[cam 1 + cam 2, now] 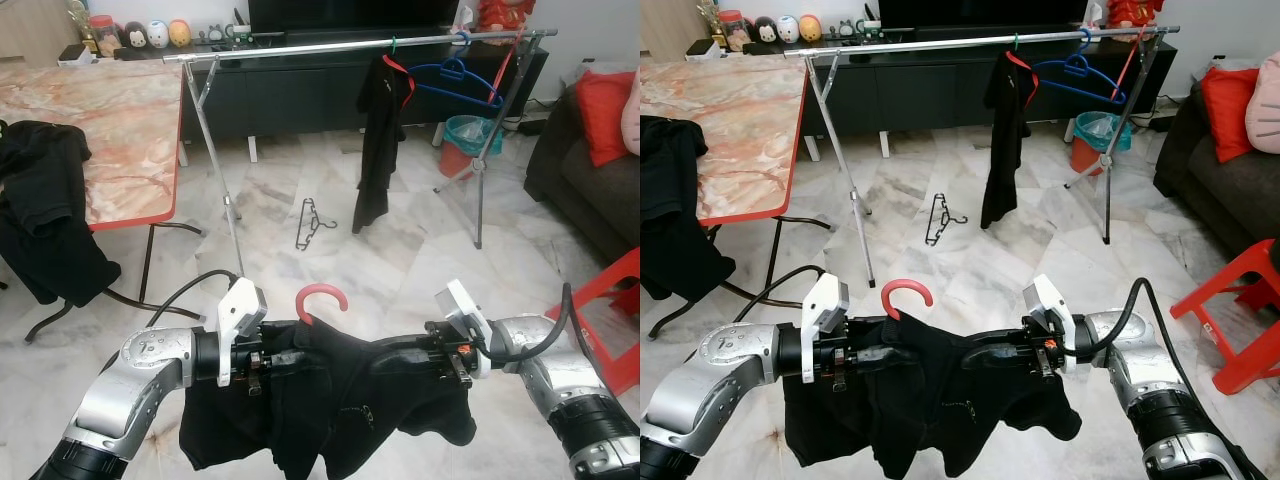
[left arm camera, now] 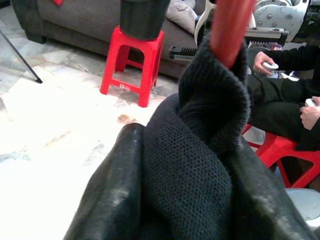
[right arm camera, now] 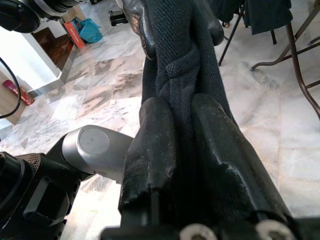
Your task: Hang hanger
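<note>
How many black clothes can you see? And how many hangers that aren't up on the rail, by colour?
Black clothes: 3 - the black top held between the left gripper and right gripper, one on the rail, and a heap on the table, counted as one.
Red hangers: 1, inside the held top.
Dark hangers: 1, on the floor.
Total: 5

a table (image 1: 120, 130) stands left, a clothes rail (image 1: 300, 48) ahead, a sofa (image 1: 590, 170) right, a hanger (image 1: 312, 222) on the floor between.
</note>
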Controlling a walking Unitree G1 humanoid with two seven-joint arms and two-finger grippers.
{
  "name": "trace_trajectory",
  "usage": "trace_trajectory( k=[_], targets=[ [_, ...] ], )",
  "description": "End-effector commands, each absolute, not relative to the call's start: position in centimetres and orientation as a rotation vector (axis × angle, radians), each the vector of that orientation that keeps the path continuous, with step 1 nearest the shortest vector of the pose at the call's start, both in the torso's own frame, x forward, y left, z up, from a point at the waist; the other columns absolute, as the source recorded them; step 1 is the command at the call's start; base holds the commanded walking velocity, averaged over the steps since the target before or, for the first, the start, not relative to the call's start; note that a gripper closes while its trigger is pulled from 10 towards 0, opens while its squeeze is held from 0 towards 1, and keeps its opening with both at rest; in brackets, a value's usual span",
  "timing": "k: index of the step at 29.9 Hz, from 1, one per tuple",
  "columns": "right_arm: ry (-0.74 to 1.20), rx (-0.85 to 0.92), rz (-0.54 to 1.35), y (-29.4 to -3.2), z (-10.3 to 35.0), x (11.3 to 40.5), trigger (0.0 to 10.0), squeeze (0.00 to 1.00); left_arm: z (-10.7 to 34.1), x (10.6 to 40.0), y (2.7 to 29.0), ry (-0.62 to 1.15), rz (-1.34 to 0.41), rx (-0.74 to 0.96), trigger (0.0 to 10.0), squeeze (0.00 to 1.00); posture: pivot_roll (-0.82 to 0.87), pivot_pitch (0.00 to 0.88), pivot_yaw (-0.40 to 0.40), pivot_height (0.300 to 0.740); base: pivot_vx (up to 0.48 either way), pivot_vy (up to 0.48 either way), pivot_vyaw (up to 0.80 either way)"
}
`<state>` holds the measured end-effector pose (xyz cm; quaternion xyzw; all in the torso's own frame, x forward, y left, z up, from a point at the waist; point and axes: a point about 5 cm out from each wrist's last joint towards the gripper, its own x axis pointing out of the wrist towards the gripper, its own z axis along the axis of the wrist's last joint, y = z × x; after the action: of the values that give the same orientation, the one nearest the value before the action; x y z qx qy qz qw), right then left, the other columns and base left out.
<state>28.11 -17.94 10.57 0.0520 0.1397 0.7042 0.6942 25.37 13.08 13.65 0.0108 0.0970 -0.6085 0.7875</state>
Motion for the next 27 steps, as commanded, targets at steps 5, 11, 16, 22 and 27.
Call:
trace_trajectory(
  k=[5, 11, 16, 22, 27],
  targets=[
    [0.227, 0.105, 1.606, -17.01, 11.78, 28.6, 10.0, 0.0, 14.07, 24.74, 12.3, 0.195, -1.383, 0.006, 0.0, 0.0, 0.04, 0.026, -0.036, 0.74, 0.0, 0.0, 0.0],
    [0.231, 0.099, 1.602, -17.08, 11.74, 28.66, 10.0, 0.0, 14.13, 24.64, 12.3, 0.197, -1.388, 0.0, 0.0, 0.0, 0.04, 0.027, -0.039, 0.74, 0.0, 0.0, 0.0],
    [0.236, 0.1, 1.602, -17.1, 11.69, 28.67, 10.0, 0.62, 14.16, 24.62, 12.28, 0.195, -1.39, -0.008, 0.0, 0.0, 0.04, 0.026, -0.039, 0.74, 0.0, 0.0, 0.0],
    [0.239, 0.108, 1.601, -17.07, 11.67, 28.71, 10.0, 1.0, 14.18, 24.81, 12.55, 0.197, -1.376, -0.004, 0.0, 0.0, 0.04, 0.025, -0.038, 0.74, 0.0, 0.0, 0.0],
    [0.228, 0.103, 1.618, -16.72, 11.91, 28.66, 10.0, 1.0, 14.13, 24.93, 12.71, 0.199, -1.368, -0.003, 0.0, 0.0, 0.04, 0.026, -0.037, 0.74, 0.0, 0.0, 0.0]
  ],
)
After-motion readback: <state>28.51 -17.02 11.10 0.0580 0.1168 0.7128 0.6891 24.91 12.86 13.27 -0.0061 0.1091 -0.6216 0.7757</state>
